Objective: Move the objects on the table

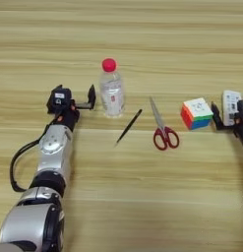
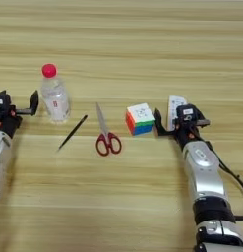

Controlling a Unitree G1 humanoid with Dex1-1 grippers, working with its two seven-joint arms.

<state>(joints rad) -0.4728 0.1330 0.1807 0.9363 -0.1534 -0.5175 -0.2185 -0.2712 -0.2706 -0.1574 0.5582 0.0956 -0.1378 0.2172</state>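
At right edge: right gripper (image 2: 168,117) straddling remote (image 2: 175,107), whole only in right eye | left gripper (image 1: 82,98) spread beside bottle (image 1: 111,93)

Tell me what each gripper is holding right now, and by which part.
Left gripper holds nothing: it is open beside the bottle. Right gripper sits at the white remote, near the cube; whether it grips the remote cannot be told.
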